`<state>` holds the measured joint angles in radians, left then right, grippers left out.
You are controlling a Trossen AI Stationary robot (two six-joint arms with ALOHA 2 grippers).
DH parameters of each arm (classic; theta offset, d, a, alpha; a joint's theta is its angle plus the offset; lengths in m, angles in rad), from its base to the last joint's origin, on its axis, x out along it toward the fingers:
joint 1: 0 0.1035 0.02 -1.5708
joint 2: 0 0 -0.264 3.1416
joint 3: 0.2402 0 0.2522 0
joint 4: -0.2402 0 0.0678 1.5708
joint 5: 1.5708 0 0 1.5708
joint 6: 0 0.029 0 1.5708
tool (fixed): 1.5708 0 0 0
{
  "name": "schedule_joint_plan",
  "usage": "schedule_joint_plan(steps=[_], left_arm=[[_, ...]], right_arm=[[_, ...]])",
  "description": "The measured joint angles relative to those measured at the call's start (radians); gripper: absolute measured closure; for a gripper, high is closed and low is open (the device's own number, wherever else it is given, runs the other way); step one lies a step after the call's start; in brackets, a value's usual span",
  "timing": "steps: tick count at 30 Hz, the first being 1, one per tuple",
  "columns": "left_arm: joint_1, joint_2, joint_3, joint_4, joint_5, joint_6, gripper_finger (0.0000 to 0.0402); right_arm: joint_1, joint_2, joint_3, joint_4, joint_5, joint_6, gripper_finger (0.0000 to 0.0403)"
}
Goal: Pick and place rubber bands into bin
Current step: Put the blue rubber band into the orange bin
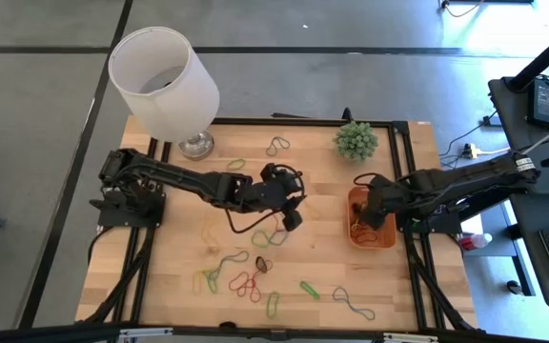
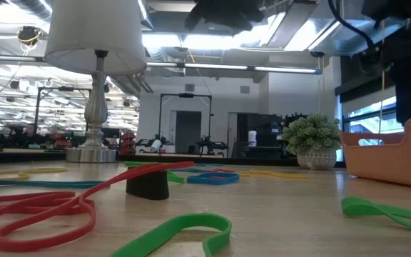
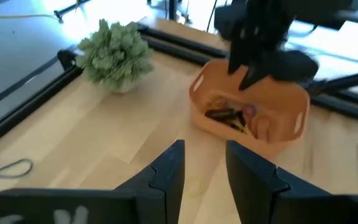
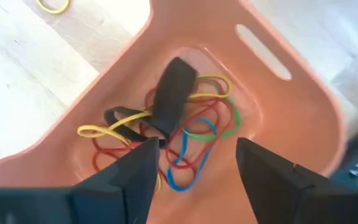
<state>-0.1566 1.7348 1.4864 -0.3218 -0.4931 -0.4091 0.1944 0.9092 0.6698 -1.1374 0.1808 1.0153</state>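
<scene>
The orange bin sits at the table's right side with several rubber bands in red, yellow, green, blue and a wide dark one lying in its bottom. My right gripper hangs open just above them, pointing down into the bin, and holds nothing. Many more rubber bands lie loose on the wood near the front edge. My left gripper is open over the table's middle, above a faint yellow band, facing the bin.
A white lamp stands at the far left corner and a small potted plant at the far edge beside the bin. Green bands lie near the far edge. In the low view red and green bands lie close.
</scene>
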Motion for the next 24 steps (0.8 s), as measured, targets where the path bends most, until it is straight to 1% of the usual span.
schedule_joint_plan(steps=[3, 5, 9, 12, 15, 18, 22, 24], left_arm=[[0.019, 0.0, 0.0, -0.064, 0.013, -0.03, 0.029], [0.043, 0.0, 0.001, -0.139, 0.047, -0.078, 0.029], [0.112, 0.0, 0.001, -0.363, 0.158, -0.158, 0.029], [0.171, 0.004, 0.001, -0.529, 0.223, -0.177, 0.029], [0.222, 0.023, 0.0, -0.656, 0.275, -0.099, 0.029], [0.252, 0.065, 0.0, -0.708, 0.318, 0.043, 0.029], [0.268, 0.145, 0.0, -0.7, 0.362, 0.205, 0.029], [0.276, 0.191, 0.0, -0.694, 0.363, 0.247, 0.029]], right_arm=[[0.0, 0.0, 0.031, -0.011, 0.001, 0.0, 0.0183], [0.0, 0.0, 0.042, -0.01, 0.001, 0.0, 0.0184], [0.0, 0.0, 0.049, 0.021, 0.001, 0.019, 0.0191], [0.0, 0.0, 0.049, 0.04, 0.002, 0.041, 0.0194], [0.0, 0.0, 0.049, 0.06, 0.009, 0.074, 0.0194], [0.0, 0.0, 0.049, 0.07, 0.01, 0.128, 0.0195], [0.0, 0.0, 0.049, 0.073, 0.012, 0.211, 0.0195], [0.0, 0.001, 0.049, 0.075, 0.012, 0.245, 0.0195]])
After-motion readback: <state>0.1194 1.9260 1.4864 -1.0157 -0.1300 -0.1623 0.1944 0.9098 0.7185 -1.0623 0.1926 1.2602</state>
